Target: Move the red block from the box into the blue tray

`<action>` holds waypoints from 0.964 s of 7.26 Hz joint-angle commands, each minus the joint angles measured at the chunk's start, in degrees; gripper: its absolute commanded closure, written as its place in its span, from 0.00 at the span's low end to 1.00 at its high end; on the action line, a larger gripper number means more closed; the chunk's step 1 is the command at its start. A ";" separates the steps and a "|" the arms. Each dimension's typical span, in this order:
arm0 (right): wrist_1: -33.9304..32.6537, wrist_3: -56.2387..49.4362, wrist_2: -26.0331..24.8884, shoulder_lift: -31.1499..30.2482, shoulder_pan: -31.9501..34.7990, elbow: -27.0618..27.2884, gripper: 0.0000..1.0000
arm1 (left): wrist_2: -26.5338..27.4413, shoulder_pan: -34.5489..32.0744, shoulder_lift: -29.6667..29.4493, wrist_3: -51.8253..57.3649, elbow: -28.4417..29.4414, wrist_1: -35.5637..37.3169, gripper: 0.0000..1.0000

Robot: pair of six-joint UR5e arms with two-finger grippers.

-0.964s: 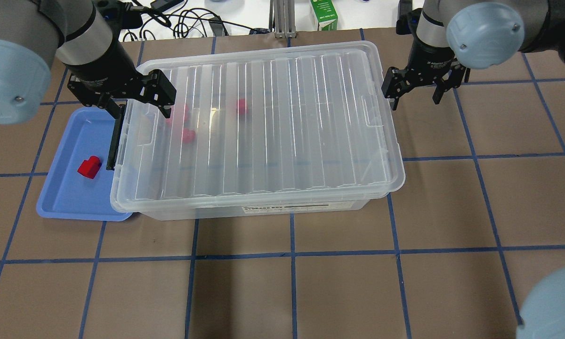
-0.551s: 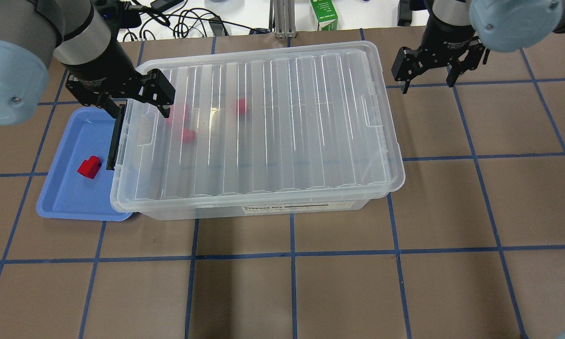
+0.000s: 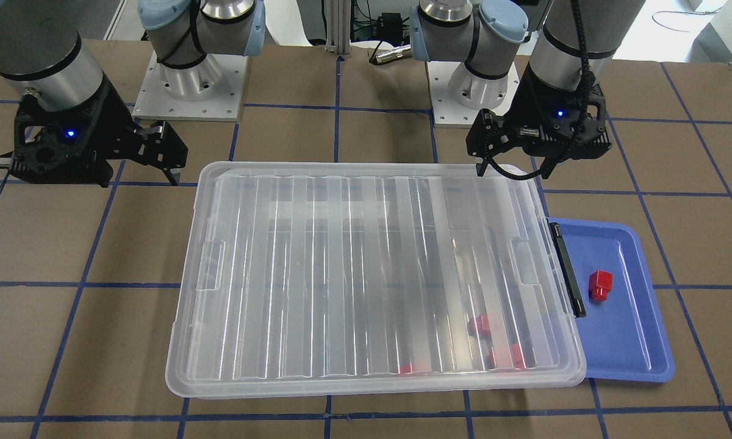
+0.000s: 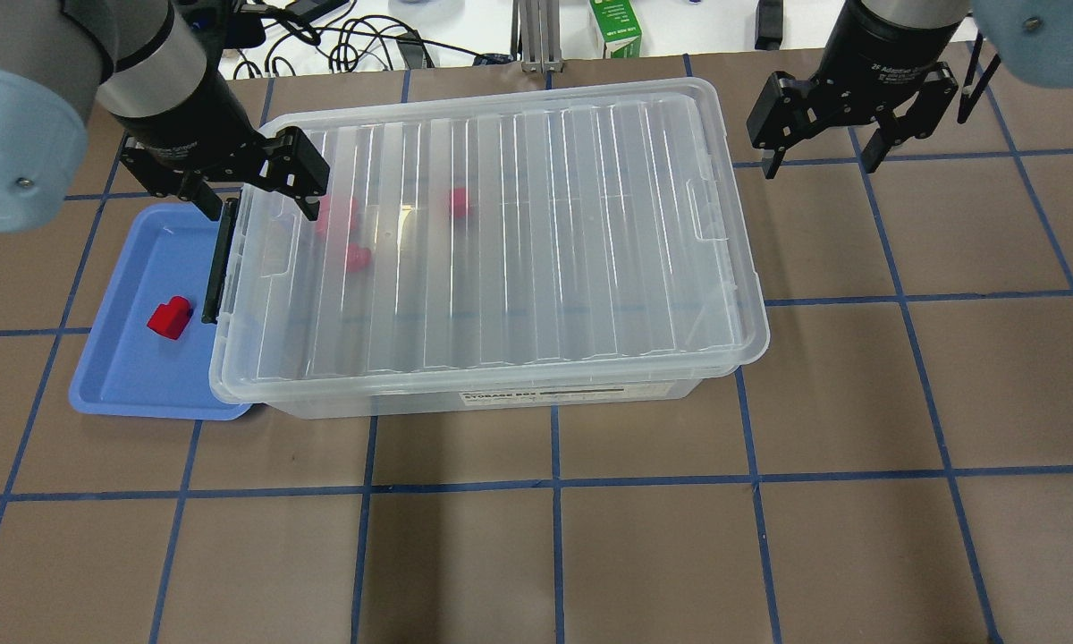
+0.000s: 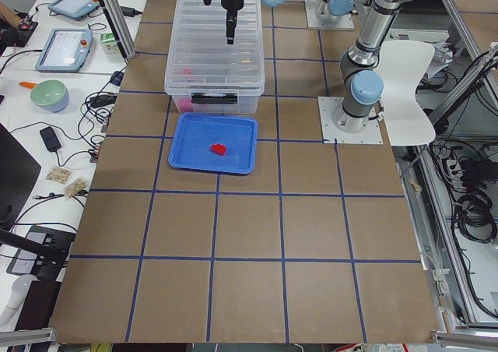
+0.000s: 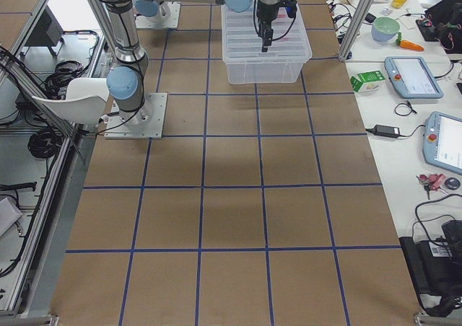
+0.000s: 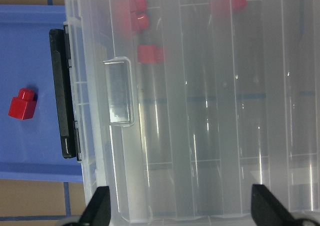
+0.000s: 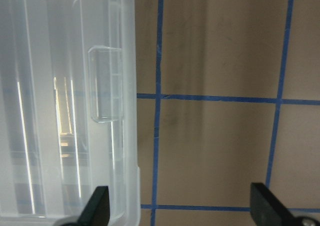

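One red block lies in the blue tray beside the lidded box, with the left gripper and right gripper both spread and empty; the placement looks done.

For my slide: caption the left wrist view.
Open left gripper over the lidded box; one red block in the blue tray, more blocks inside.

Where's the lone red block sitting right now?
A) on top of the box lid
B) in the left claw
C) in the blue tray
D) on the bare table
C: the red block lies on the floor of the blue tray, outside the lidded box.
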 commanded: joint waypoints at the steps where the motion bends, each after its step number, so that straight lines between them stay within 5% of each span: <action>1: 0.31 3.80 1.42 -0.29 0.07 0.22 0.00 | 0.21 -0.07 -0.22 -0.02 0.26 0.06 0.00; 7: -0.48 7.92 -1.74 -1.52 2.34 0.31 0.00 | 0.12 -0.16 -0.66 -0.46 1.32 -0.29 0.00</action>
